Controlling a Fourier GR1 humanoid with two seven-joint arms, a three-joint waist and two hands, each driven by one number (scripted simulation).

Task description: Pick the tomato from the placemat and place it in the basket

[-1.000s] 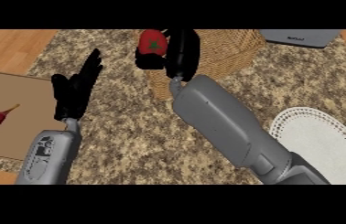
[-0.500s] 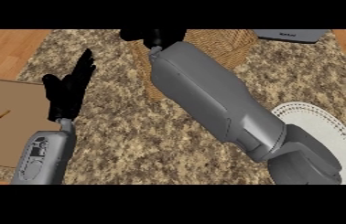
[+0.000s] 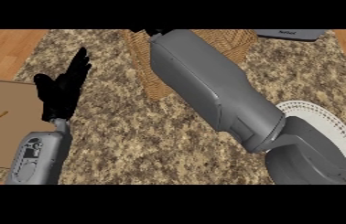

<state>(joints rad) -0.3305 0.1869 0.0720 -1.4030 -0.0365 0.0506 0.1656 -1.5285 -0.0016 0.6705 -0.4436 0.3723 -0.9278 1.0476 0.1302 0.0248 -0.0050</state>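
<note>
No tomato shows in the head view. My right forearm (image 3: 209,86) stretches up over the wicker basket (image 3: 145,67) at the top centre and covers most of it. Only a black sliver of my right hand (image 3: 154,32) shows at the picture's top edge, above the basket, and what it holds is hidden. At the left, my left hand (image 3: 64,90) rests open with fingers up, next to the brown cutting board.
A white placemat (image 3: 314,120) lies at the right, partly under my right arm. A grey object (image 3: 290,34) sits at the top right edge. The speckled counter (image 3: 135,141) fills the middle, with a wooden surface (image 3: 20,45) at the top left.
My right arm has reached further up over the basket. The hand and the red tomato it held have slid out of sight at the top edge. My left hand has stayed where it was.
</note>
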